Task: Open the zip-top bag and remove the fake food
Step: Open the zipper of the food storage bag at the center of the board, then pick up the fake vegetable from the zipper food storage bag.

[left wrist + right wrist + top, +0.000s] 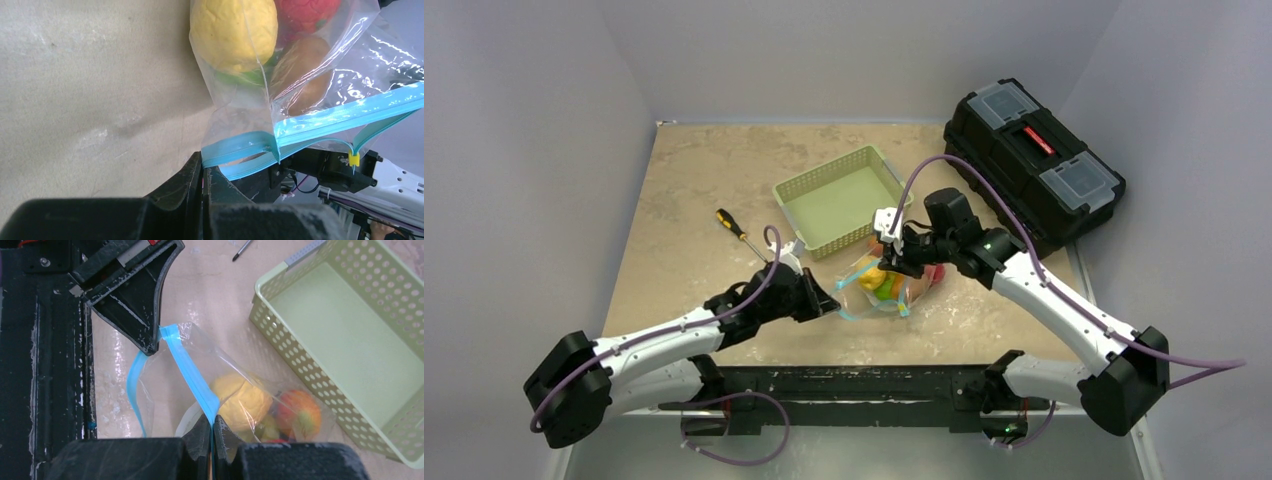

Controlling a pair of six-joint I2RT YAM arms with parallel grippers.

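Beige table (684, 200) lies under the zip-top bag (879, 292); my left gripper (204, 170) and right gripper (211, 426) both pinch its blue strip (187, 370). Pulled too fast, the strip may slip free, spilling the fake food (235, 30).

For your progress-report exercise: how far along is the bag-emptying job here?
Done: left gripper and right gripper clamp the zip-top bag by its blue zipper strip. In hand: parting it; the halves look partly separated. Left: the fake food sits inside.
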